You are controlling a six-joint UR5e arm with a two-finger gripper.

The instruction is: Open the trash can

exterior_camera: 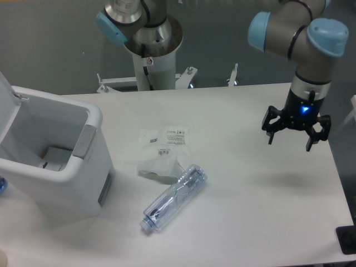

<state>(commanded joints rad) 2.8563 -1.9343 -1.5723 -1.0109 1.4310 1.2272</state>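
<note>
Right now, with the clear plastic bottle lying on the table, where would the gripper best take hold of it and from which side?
Probably across the middle of the bottle, coming straight down from above. It lies flat and diagonal, cap end toward the camera, so the fingers should close across its narrow width. The open gripper would need turning to match. The plastic bag touches its far end; stay clear of that.

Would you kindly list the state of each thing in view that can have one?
trash can: upright, lid swung open, interior showing.
gripper: open, empty, above the table's right side.
plastic bottle: lying on its side, looks empty.
plastic bag: crumpled, lying on the table by the bottle.
</note>
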